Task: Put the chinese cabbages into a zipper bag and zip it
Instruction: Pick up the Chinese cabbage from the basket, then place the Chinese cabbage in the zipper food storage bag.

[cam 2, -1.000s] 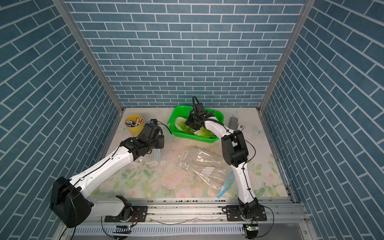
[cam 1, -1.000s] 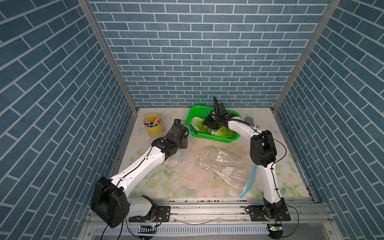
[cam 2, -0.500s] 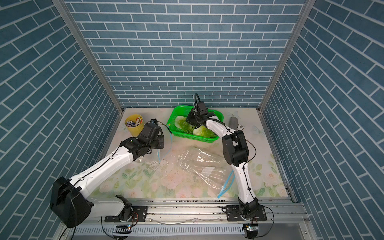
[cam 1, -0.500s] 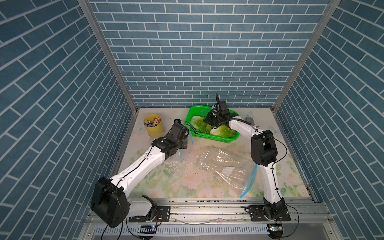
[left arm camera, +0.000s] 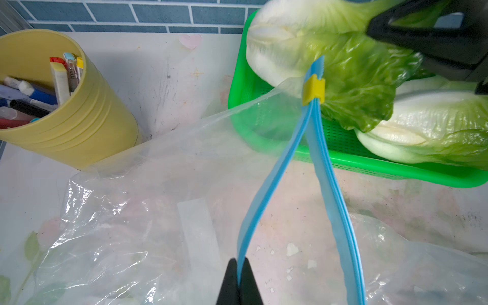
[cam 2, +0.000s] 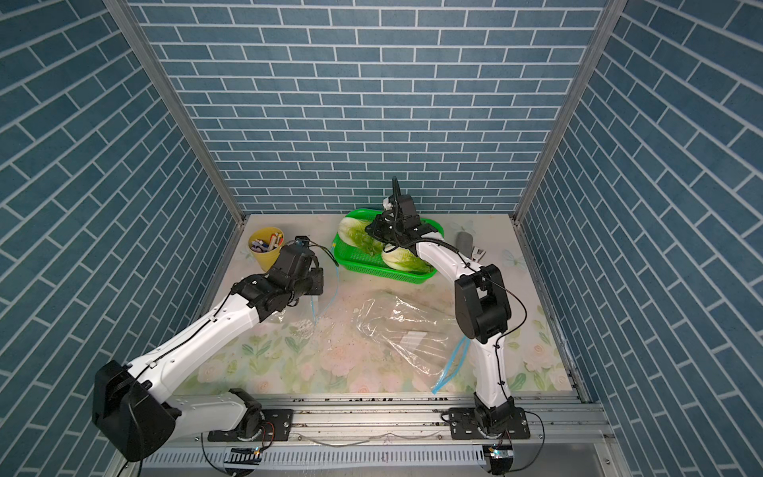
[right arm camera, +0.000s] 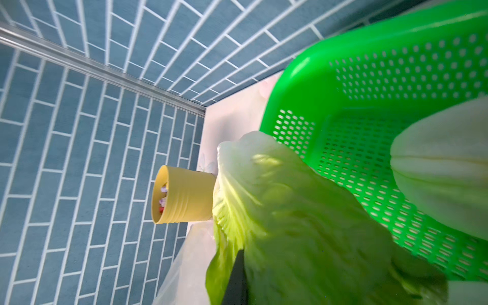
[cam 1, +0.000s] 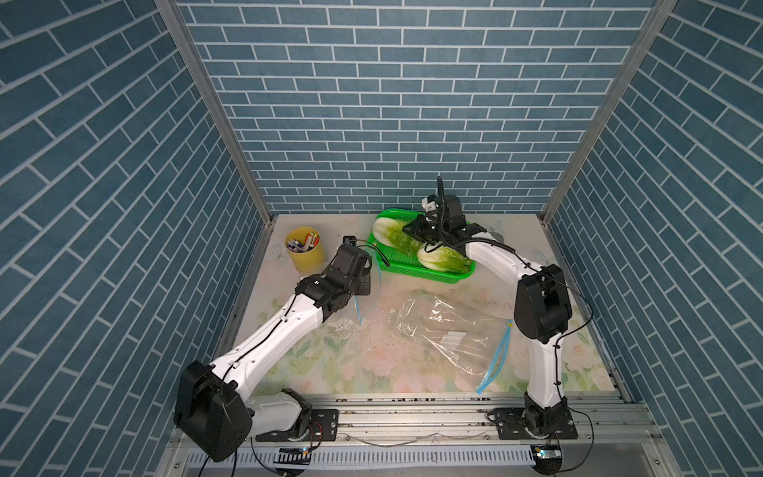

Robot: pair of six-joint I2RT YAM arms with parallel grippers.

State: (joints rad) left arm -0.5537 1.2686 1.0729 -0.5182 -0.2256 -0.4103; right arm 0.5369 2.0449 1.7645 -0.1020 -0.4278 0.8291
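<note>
Blue zipper strip (left arm camera: 260,211) is what the left gripper (left arm camera: 239,266) is pinching, jaws clamped tight on just one lip of the zipper bag (left arm camera: 158,184). I'm guessing that's on purpose: it's holding that lip up while the other is sagging away, so the mouth is spreading into a V just beside the green basket (cam 1: 413,272), with the yellow slider (left arm camera: 313,89) sitting at the far end. The right gripper (cam 1: 418,236) is squeezing down on the leafy green end of one cabbage (cam 1: 390,235), which is tilting with its white base seemingly over the basket's rim on the bag's side. It's probably grabbing the leaves because that end is facing it, but they're looking soft and I'm thinking they could tear or slip. A second cabbage (cam 1: 441,259) is lying in the basket just beside it. Further out, a yellow cup (cam 1: 305,252) of pens is standing near the bag, and a spare bag (cam 1: 446,338) is lying flat on the table (cam 1: 330,371) by the right arm. I'm only counting two cabbages, so if there's a third, the right arm is covering it. From above, the held bag is practically vanishing against the flowery table. The right wrist view is filling up with leaf, just one black finger (right arm camera: 236,285) peeking through, so I can't tell how deep the bite is going. A grey thing (cam 2: 464,241) past the right arm is looking too small to identify.
</note>
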